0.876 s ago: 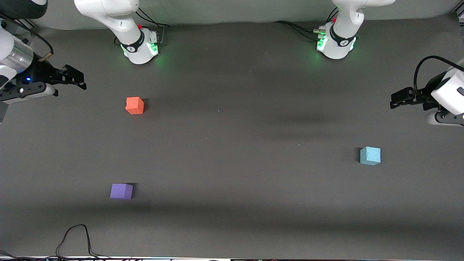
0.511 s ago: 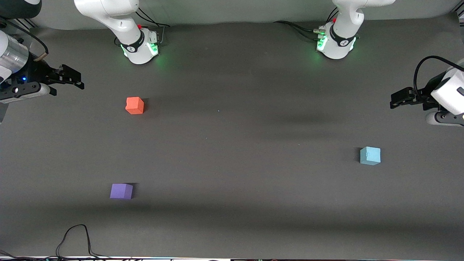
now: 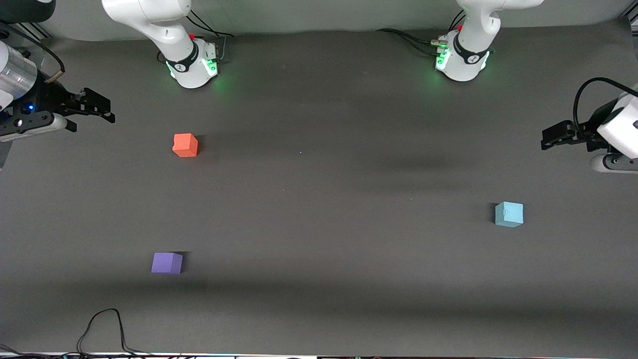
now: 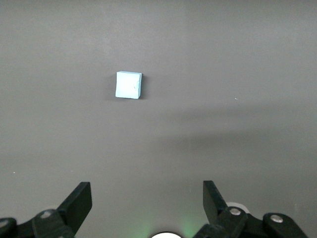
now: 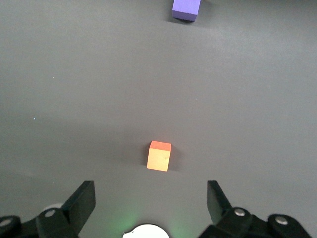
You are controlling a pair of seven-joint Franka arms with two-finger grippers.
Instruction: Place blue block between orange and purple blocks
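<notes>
Blue block (image 3: pixel 509 214): sits alone on the tabletop (image 3: pixel 319 199) toward the left arm's end, about midway between the edge by the robot bases and the edge by the front camera; nothing touches it.
Orange block (image 3: pixel 185 145): toward the right arm's end, closer to the edge by the bases.
Purple block (image 3: pixel 167 263): also toward the right arm's end, nearer to the front camera than the orange block, well apart from it.
Left hand (image 3: pixel 553 136): up over the tabletop's edge at the left arm's end, fingers spread wide, holding nothing.
Right hand (image 3: pixel 97 105): up over the edge at the right arm's end, fingers wide, empty.
Cable (image 3: pixel 102 326): loops on the tabletop near the corner by the front camera.
</notes>
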